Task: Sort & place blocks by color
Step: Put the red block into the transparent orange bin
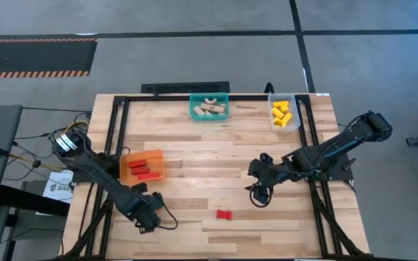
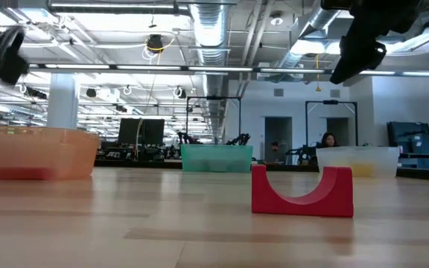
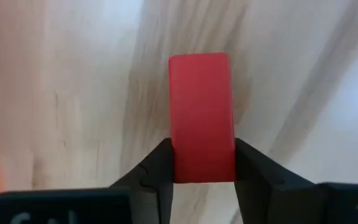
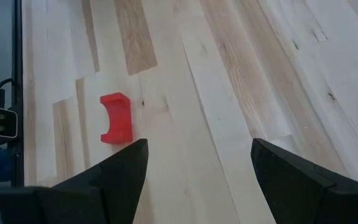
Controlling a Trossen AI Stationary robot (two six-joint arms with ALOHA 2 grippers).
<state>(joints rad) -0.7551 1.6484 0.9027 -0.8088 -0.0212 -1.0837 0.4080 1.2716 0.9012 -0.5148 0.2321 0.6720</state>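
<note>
Gripping a red block [image 3: 202,118] between its fingers, the left gripper [image 1: 142,210] sits at the lower left of the high view, just below the orange bin [image 1: 125,171] that already holds several red pieces. In the left wrist view the block's long axis runs straight out from between the jaws, away from the wrist, and both fingertips [image 3: 160,165] press its near end — so that arm's load looks secure and its bin lies close by, up and slightly left in the high view.

One more piece lies loose on the table [image 1: 194,138]: a red arch [image 1: 225,214], low and near the centre of the high view, well apart from all three bins. The right gripper [image 1: 258,190] hangs above the boards up and to the right of it, jaws spread wide and empty. In the right wrist view the arch [image 4: 116,117] lies ahead of the open jaws and off toward the left finger [image 4: 114,171], not centred in the gap; its hollow side faces left in that frame. The low view shows it standing with the hollow upward.

By my reading the right arm is the nearer free one, and must shift toward the arch to centre it. The teal bin [image 1: 209,106] and clear bin [image 1: 284,114] at the top edge hold pale and yellow pieces.
</note>
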